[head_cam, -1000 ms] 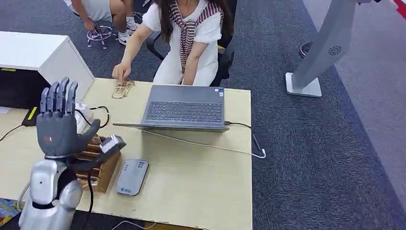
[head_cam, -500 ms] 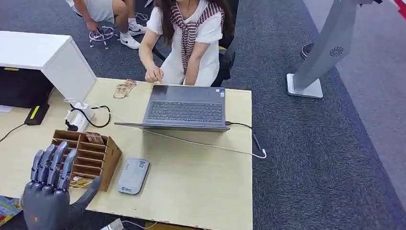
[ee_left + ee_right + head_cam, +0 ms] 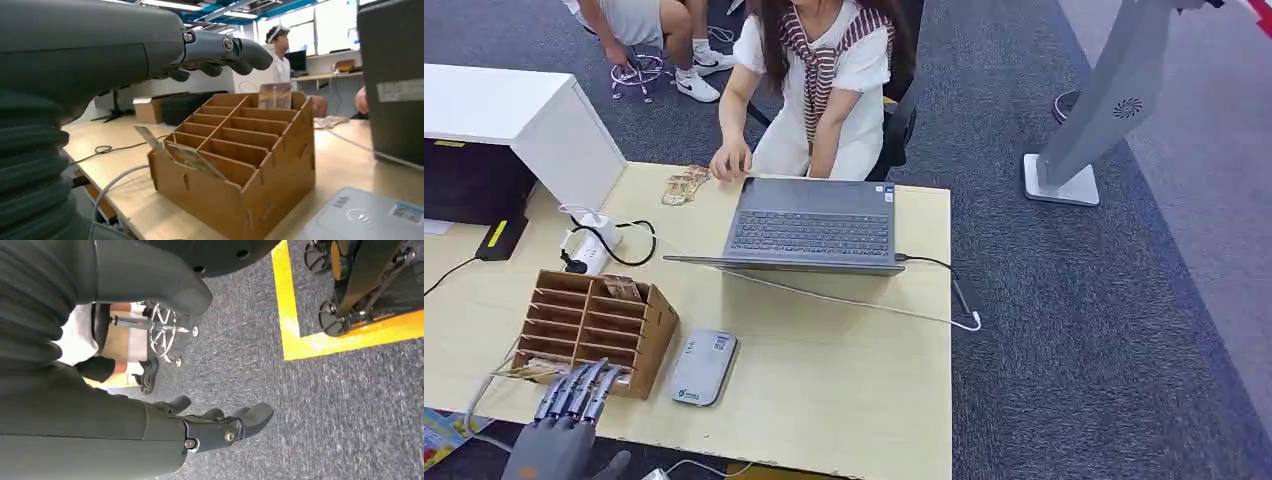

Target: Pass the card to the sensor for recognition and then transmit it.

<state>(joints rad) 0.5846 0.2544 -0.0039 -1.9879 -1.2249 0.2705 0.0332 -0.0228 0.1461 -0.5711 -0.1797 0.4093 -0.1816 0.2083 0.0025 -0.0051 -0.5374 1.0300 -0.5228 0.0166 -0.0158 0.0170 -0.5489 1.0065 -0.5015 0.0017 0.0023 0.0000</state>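
Note:
My left hand (image 3: pixel 564 430) is low at the table's front edge, just in front of the wooden card rack (image 3: pixel 589 330), fingers straight and holding nothing. In the left wrist view the hand's fingers (image 3: pixel 220 52) reach above the rack (image 3: pixel 240 150). A card (image 3: pixel 185 155) leans out of a near slot, and another card (image 3: pixel 275 95) stands in a far slot. The flat grey sensor (image 3: pixel 702 368) lies on the table right of the rack. My right hand (image 3: pixel 220 427) hangs over carpet, empty, fingers loosely extended.
An open laptop (image 3: pixel 814 225) sits mid-table with a cable trailing right. A seated person rests a hand (image 3: pixel 729 160) by its far left corner, beside several loose cards (image 3: pixel 682 185). A white cabinet (image 3: pixel 524 120) and a power adapter (image 3: pixel 589 250) stand at the left.
My left hand has dropped from raised over the rack to the table's front edge. The person's hand moved from the loose cards toward the laptop's corner.

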